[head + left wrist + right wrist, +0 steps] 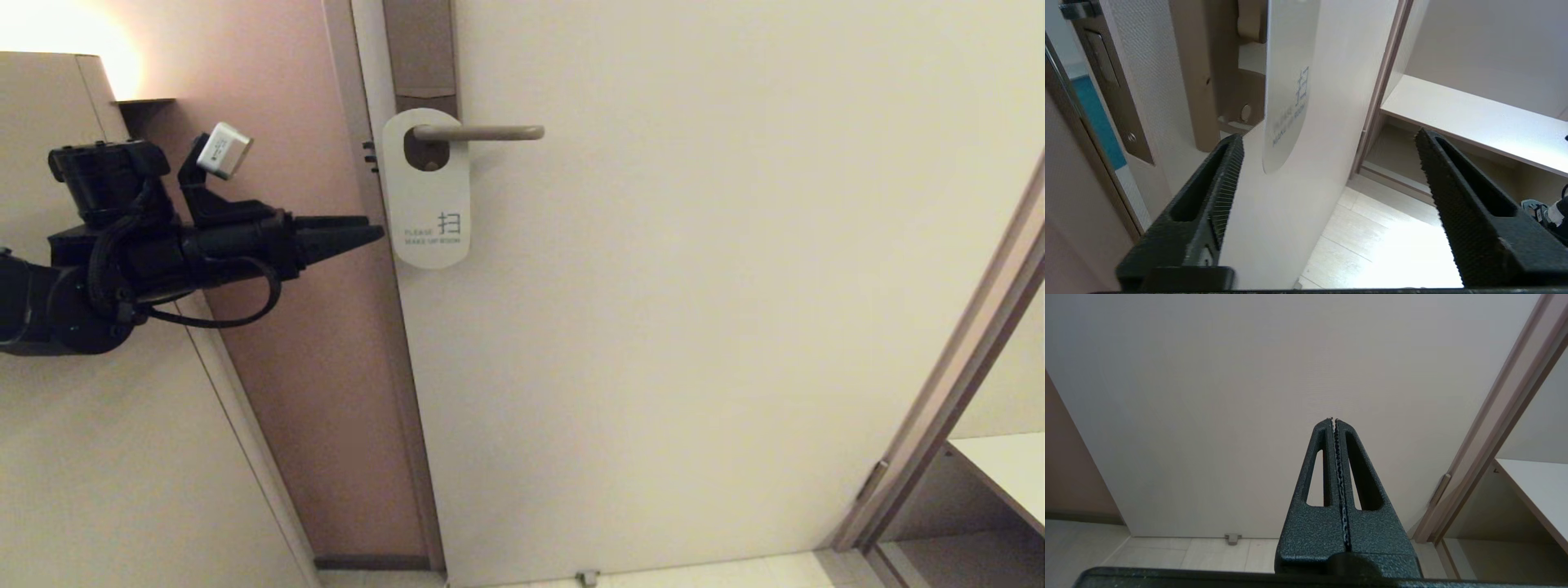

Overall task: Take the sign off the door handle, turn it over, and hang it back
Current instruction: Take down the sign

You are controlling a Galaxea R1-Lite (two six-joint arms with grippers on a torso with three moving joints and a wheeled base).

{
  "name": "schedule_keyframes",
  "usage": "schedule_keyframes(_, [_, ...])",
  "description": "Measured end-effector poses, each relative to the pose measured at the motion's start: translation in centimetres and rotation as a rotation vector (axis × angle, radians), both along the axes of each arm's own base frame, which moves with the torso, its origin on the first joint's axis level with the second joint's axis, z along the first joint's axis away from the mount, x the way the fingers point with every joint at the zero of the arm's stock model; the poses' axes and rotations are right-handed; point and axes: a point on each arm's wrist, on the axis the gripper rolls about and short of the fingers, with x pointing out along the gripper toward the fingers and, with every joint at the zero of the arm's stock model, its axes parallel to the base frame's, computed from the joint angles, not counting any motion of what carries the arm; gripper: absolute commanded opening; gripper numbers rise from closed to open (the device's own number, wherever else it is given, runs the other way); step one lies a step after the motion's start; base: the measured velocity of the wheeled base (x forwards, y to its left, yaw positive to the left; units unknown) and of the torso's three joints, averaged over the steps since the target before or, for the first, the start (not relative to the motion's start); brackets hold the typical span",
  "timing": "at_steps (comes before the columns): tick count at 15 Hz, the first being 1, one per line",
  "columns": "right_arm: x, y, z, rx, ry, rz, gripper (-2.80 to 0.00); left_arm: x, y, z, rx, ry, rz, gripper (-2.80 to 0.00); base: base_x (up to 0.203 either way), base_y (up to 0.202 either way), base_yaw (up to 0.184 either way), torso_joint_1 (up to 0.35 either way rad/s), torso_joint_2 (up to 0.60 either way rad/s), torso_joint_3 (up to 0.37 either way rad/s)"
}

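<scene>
The sign hangs by its oval hole on the door handle, white side with teal text facing out. The handle sits on a tall brown backplate. My left gripper is open and empty, pointing at the sign's left edge from just left of it, by the door edge. In the left wrist view the sign hangs edge-on ahead, between the spread fingers, untouched. My right gripper is shut and empty, pointing at the bare lower door; it does not show in the head view.
The cream door stands with its edge and latch plate towards my left arm. A pinkish wall lies left of it. A door frame and a white shelf stand at the right. A floor doorstop is below.
</scene>
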Motion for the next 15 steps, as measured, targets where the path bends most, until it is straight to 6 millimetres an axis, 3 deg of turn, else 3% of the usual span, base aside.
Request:
schedule_keyframes(7, [0.0,0.0,0.0,-0.001,0.000,0.000,-2.80,1.4,-0.3,-0.8,-0.007,0.024,-0.025,0.00,0.000,0.000,0.000,0.000,0.00,0.000])
schedule_keyframes(15, [0.0,0.0,0.0,-0.001,0.000,0.000,-2.80,3.1,-2.1,-0.8,-0.009,0.004,-0.098,0.00,0.000,0.000,0.000,0.000,0.00,0.000])
